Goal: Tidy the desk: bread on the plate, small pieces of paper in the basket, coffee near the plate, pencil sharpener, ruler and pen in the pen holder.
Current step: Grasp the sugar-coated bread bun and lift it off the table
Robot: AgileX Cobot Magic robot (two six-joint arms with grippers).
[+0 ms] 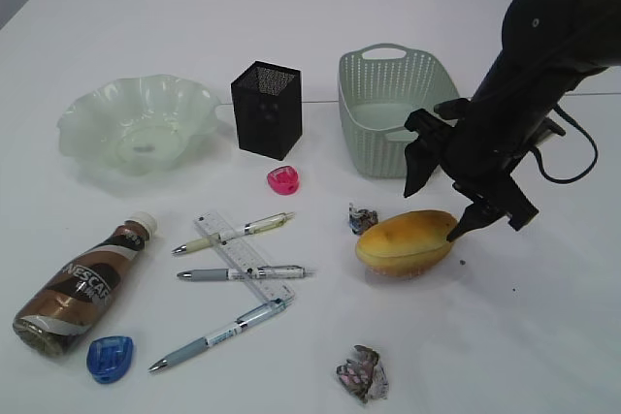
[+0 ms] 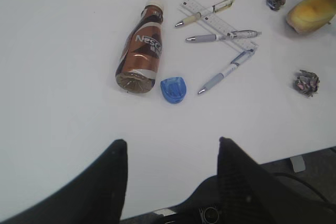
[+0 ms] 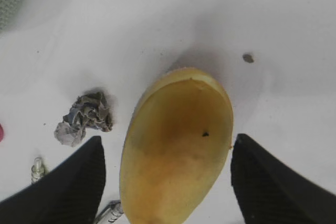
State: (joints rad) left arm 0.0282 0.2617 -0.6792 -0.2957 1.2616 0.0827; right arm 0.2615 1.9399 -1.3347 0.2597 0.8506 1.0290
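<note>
The desk [image 1: 291,16] is white; places are taken from the pen holder [image 1: 266,109], a black mesh cup standing upright mid-desk. Far left of it sits the plate [image 1: 136,123], ruffled pale green, with nothing on it but a small dark speck I cannot identify. In front of the plate and left of the holder the coffee [image 1: 85,283] lies on its side, cap toward the plate, a blue pencil sharpener [image 1: 109,357] just beside its base. A pink pencil sharpener [image 1: 282,179] rests just in front of the holder. Nearer the camera, the clear ruler [image 1: 245,256] lies slanted with two pens [image 1: 233,233] across it and a third at its near end. Right of the holder stands the basket [image 1: 393,109]. In front of the basket the bread [image 1: 406,242] lies on the desk, one paper ball [image 1: 363,218] touching or nearly touching its left end, another paper ball [image 1: 363,373] well in front. The right gripper [image 3: 168,171] straddles the bread, fingers spread on either side, not pinching it. The left gripper [image 2: 170,150] hangs apart over bare desk, fingers parted, holding nothing.
</note>
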